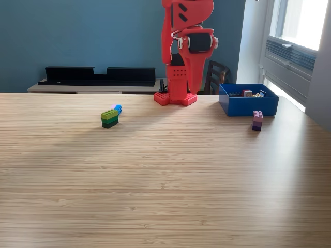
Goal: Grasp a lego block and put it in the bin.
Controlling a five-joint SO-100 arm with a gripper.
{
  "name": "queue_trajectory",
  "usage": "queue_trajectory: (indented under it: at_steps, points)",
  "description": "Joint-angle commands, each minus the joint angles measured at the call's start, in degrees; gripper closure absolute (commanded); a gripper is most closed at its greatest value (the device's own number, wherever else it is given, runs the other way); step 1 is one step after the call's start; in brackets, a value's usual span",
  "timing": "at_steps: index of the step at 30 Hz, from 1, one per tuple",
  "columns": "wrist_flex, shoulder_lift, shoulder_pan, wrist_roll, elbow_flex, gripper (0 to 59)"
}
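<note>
Nearest you, the green lego block [109,118] with a blue piece lies on the table [165,196], a pink one [257,120] just beside the bin [248,105]. Your arm [185,51] stands folded at its base, gripper unseen, so you cannot tell its opening. You're at the start: reach down over a block first.

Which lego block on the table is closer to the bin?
The pink-and-purple block, just in front of the blue bin at the exterior view's right. The green block sits far off on the left.
</note>
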Motion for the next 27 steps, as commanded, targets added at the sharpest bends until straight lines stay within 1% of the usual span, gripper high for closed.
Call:
queue_trajectory:
  at_steps: [1, 7, 10, 16, 17, 23, 25, 27]
  points:
    - [-2.55, 5.01, -0.79, -2.99, -2.02, 58.6]
    - [-4.31, 5.01, -9.49, -6.24, 1.14, 58.5]
    - [-4.39, 4.92, -15.47, -7.65, 2.02, 58.4]
    - [-4.31, 4.92, -27.69, -12.57, 6.42, 58.3]
    - [-4.31, 4.92, -29.00, -13.10, 6.94, 57.4]
    - [-4.22, 4.83, -33.49, -14.85, 8.26, 57.2]
    - [-4.31, 4.48, -34.01, -15.73, 8.26, 54.7]
    - [-4.22, 2.37, -34.10, -16.87, 8.00, 49.8]
